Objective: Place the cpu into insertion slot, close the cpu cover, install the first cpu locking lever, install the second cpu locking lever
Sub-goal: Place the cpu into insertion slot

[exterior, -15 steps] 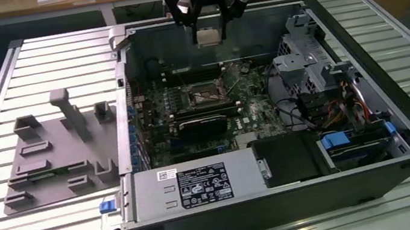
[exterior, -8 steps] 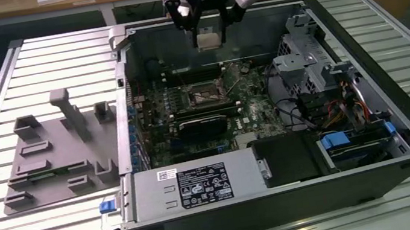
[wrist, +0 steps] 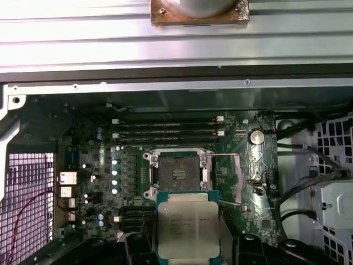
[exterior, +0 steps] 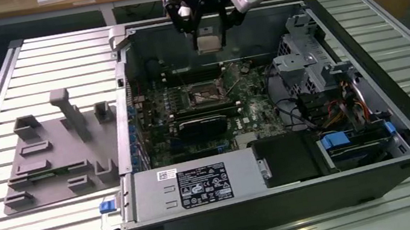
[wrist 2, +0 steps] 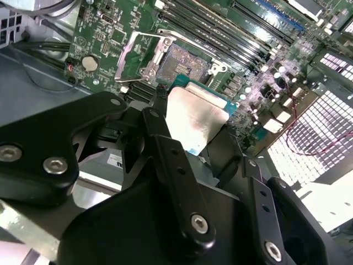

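My gripper [exterior: 207, 29] hangs over the open computer case [exterior: 400, 116], shut on the cpu [exterior: 208, 42], a flat silvery square held by its edges. In both wrist views the cpu [wrist: 188, 229] [wrist 2: 196, 118] sits between the black fingers [wrist 2: 165, 149], above the green board and short of the insertion slot [wrist: 177, 174] [wrist 2: 185, 61]. The slot [exterior: 204, 94] lies bare with its dark centre showing. The cpu cover [wrist: 237, 176] [wrist 2: 149, 35] is swung open beside the slot.
A grey fixture plate [exterior: 57, 155] with upright blocks lies on the slatted table at the exterior view's left. Inside the case are a power supply [exterior: 191, 187], a black card [exterior: 203, 129], memory slots [wrist: 165, 130], a drive cage [exterior: 320, 67] and loose cables [exterior: 302, 115].
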Robot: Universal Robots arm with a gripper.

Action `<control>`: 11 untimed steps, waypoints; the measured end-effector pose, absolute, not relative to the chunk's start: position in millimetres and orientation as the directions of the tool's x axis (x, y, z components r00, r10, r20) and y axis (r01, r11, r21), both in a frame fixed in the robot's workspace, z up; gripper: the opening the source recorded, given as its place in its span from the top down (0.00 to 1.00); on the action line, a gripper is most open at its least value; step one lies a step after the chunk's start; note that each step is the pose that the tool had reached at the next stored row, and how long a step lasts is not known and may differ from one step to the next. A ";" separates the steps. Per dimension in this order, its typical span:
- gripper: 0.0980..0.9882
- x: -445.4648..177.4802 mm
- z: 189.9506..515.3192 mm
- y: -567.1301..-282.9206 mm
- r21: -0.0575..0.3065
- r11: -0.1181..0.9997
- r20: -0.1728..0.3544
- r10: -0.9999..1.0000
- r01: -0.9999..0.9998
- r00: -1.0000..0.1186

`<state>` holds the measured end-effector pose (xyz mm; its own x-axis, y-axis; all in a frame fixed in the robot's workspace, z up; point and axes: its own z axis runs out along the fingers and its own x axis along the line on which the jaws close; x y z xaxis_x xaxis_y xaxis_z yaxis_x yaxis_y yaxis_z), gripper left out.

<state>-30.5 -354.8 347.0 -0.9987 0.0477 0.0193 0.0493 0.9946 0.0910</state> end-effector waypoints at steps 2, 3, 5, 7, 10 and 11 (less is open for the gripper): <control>0.51 -30.5 344.4 -355.0 0.091 0.994 0.019 0.066 0.067 -0.998; 0.51 -30.5 343.2 -355.0 0.091 0.993 0.019 0.079 0.081 -0.997; 0.51 -30.5 341.0 -355.0 0.091 0.989 0.019 0.114 0.115 -0.993; 0.51 -30.5 339.0 -355.0 0.091 0.984 0.019 0.149 0.150 -0.989; 0.51 -30.5 336.4 -355.0 0.091 0.975 0.019 0.204 0.205 -0.979; 0.51 -30.5 335.6 -355.0 0.091 0.971 0.019 0.221 0.222 -0.975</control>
<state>-30.5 -355.0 335.6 -0.9750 0.2215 0.0193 0.2223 0.9707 0.0909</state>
